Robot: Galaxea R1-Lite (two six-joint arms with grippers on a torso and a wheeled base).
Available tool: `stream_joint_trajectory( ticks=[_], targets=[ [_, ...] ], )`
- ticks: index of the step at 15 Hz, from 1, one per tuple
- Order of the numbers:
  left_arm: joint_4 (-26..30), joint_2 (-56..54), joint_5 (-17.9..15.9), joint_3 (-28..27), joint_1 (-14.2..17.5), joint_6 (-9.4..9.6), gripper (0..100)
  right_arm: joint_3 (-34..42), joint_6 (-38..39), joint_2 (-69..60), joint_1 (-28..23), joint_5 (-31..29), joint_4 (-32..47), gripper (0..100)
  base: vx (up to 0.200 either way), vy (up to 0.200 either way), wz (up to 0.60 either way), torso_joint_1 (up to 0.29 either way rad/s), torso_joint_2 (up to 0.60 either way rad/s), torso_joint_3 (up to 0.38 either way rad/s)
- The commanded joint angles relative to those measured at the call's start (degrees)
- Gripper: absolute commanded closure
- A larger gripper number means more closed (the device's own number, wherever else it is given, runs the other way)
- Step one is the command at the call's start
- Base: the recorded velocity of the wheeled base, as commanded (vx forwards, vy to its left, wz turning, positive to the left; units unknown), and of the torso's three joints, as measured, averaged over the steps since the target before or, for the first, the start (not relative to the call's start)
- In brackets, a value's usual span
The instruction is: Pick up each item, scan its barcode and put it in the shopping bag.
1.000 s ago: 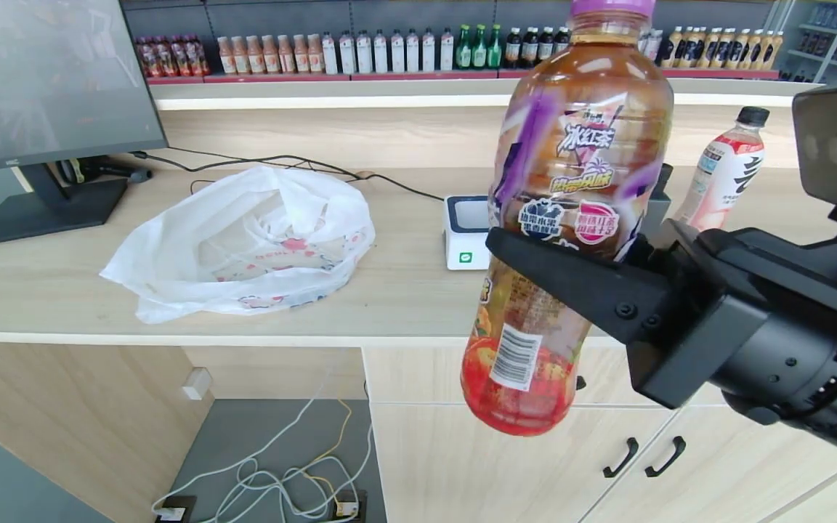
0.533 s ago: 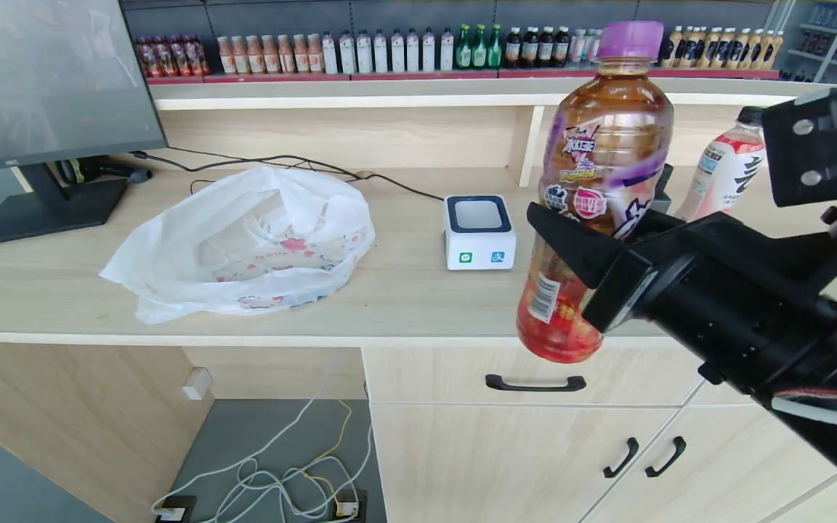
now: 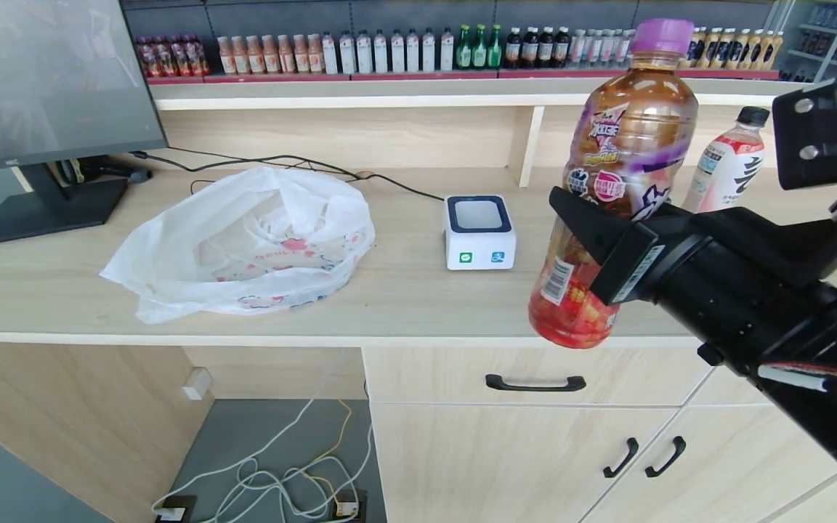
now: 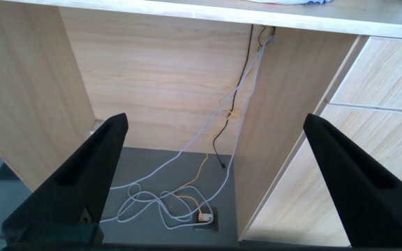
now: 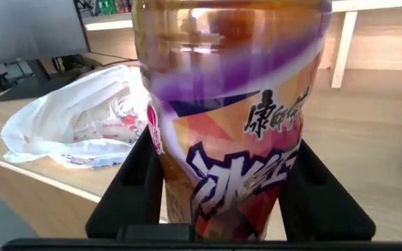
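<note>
The tea bottle holds amber liquid shading to red at the base, under a purple cap. Its label swirls purple, white and red, with a white barcode patch. The right gripper is matt black. The pink bottle has a black cap and a white-and-pink label. The bag is translucent white with red print. The scanner is white with a navy frame and green and blue icons. The bench is pale wood grain.

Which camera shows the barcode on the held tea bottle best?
Head view: the white barcode patch faces it, low on the purple-capped amber plastic tea bottle in the right gripper's jaws. The right wrist view gives that bottle's printed front close up. The left wrist view looks at floor cables.
</note>
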Motion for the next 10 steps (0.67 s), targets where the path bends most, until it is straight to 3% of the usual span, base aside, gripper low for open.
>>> stream_joint_trajectory(
  ticks=[1,2,10],
  targets=[
    [0.0,0.0,0.0,0.0,0.0,-0.02,0,-0.1,0.2,0.2,0.0,0.0,0.0,100,0.200,0.000,0.00,0.007,0.00,0.007],
    [0.0,0.0,0.0,0.0,0.0,-0.11,0,-0.1,0.2,0.2,0.0,0.1,0.0,100,0.200,0.000,0.00,-0.002,-0.01,0.002],
    [0.0,0.0,0.0,0.0,0.0,-0.02,0,0.1,-0.1,0.5,-0.6,-0.1,0.0,100,0.000,0.000,0.00,0.000,0.00,0.000]
  ],
)
